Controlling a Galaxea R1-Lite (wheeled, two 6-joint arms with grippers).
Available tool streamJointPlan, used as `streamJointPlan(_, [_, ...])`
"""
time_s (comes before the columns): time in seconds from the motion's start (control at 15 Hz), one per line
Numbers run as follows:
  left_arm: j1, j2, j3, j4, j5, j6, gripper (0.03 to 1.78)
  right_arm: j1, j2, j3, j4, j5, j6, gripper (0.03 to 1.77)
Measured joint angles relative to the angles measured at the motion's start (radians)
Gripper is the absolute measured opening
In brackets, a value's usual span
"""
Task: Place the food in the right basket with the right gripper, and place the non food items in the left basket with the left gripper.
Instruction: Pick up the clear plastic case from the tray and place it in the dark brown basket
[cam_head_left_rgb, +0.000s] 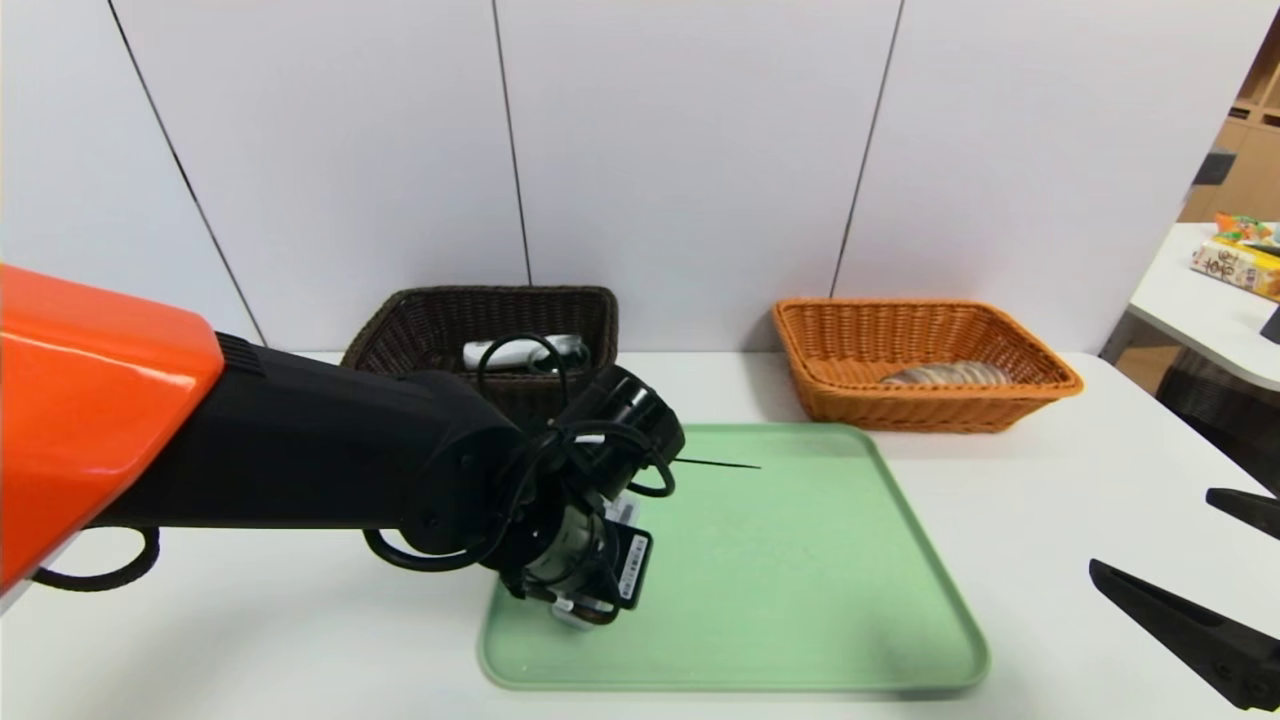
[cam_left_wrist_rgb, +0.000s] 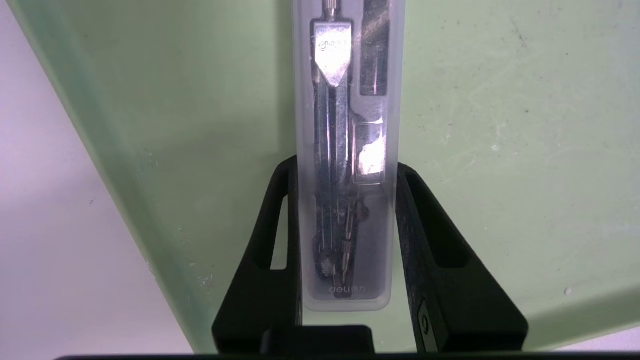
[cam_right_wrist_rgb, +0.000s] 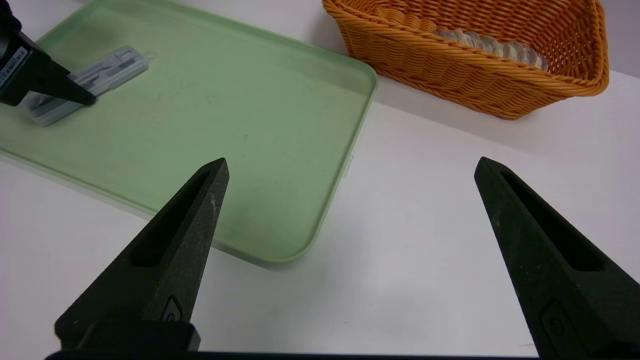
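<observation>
Nearest the head camera, the left arm's orange shell fills the nine o'clock edge, its black forearm reaching toward the middle. At its end the left gripper (cam_left_wrist_rgb: 345, 200) is clamped across a clear plastic compass case (cam_left_wrist_rgb: 347, 165), one finger on each long side near the end printed with the brand. The case lies flat on the green tray (cam_head_left_rgb: 800, 560), close to the tray's edge at about nine o'clock from the tray's centre. Gripping across the narrow width looks like the sensible hold, since a drawing compass is not food and is meant for the left arm's basket.

That dark brown basket (cam_head_left_rgb: 420, 325) stands at eleven o'clock from the tray, with a white item inside. The orange basket (cam_head_left_rgb: 830, 390) sits at one o'clock, a row of pale round biscuits lying in it.

The right gripper (cam_right_wrist_rgb: 350, 200) hangs idle at four o'clock, fingers spread wide, holding nothing.

Everything rests on a white table (cam_head_left_rgb: 1050, 480) before a white panelled wall (cam_head_left_rgb: 700, 150); a second table with colourful packets shows at three o'clock.
</observation>
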Motion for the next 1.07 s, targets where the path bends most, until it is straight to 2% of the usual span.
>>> streamJointPlan(0.4, [-0.011,-0.05,0.009,0.003,0.006,0.014,0.57,-0.002,-0.005,0.0,0.001,0.0,0.0,1.7])
streamJointPlan(0.6, [-0.013,-0.119,0.008,0.001,0.007,0.074,0.57,-0.006,-0.006,0.001,0.002,0.0,0.0,1.7])
streamJointPlan(0.8, [-0.012,-0.213,0.003,-0.001,0.009,0.201,0.57,-0.008,-0.008,0.002,0.002,0.0,0.0,1.7])
streamJointPlan(1.07, [0.013,-0.342,-0.024,-0.018,0.001,0.473,0.57,-0.007,-0.012,0.004,0.001,0.003,0.0,1.7])
